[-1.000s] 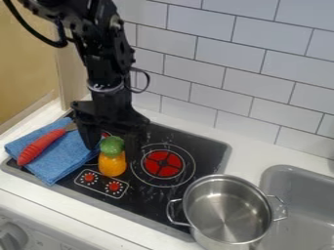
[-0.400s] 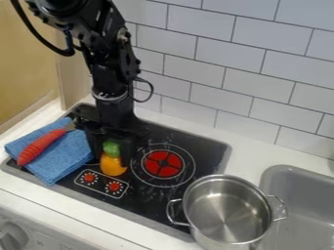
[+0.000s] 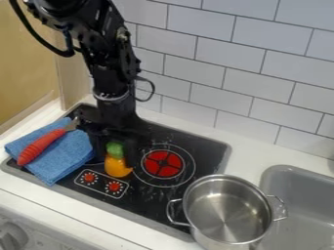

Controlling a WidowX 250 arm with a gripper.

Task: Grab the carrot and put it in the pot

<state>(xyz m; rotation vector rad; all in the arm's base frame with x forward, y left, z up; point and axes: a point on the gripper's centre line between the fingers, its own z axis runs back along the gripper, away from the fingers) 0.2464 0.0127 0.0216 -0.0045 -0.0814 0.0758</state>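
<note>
- Orange carrot (image 3: pixel 118 167), 1: green top up, near the front edge of the stove (image 3: pixel 203 155), presenting its top for grasping.
- Black gripper (image 3: pixel 116 156), 1: at the green top, apparently for pickup; spread or pinching, cannot tell.
- Steel pot (image 3: pixel 226 215), 1: mouth up, by the stove's right front corner, ready to receive.
- Blue cloth (image 3: pixel 65 158), 1: left corner, perhaps cushioning the red-handled utensil (image 3: pixel 40 146).

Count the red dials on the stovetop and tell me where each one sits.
2. The left dial is nearer the blue cloth; the right dial is just in front of the orange-and-green toy.
</note>
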